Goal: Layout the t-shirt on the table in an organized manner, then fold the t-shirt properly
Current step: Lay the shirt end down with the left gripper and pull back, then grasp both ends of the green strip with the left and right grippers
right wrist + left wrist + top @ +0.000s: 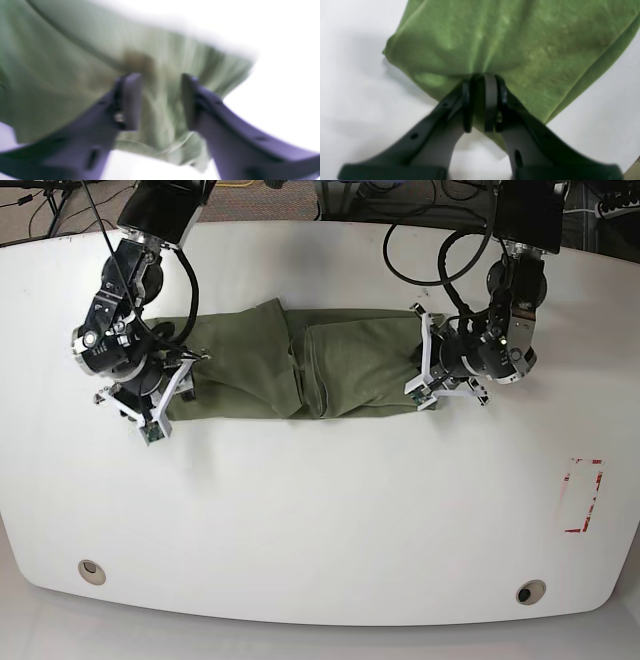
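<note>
The olive-green t-shirt [300, 365] lies as a long, bunched strip across the far middle of the white table [320, 510]. My left gripper [425, 370] is at the strip's right end. In the left wrist view the left gripper [482, 77] is shut on a fold of the t-shirt [520, 37], and the cloth puckers at the jaws. My right gripper [175, 385] is at the strip's left end. In the blurred right wrist view the right gripper [161, 77] is open, its fingers straddling the t-shirt's edge [75, 62].
A red-and-white tape rectangle [583, 495] is at the right of the table. Two round grommet holes [91, 570] [531, 591] sit near the front edge. Black cables [440, 250] hang behind the arms at the far edge.
</note>
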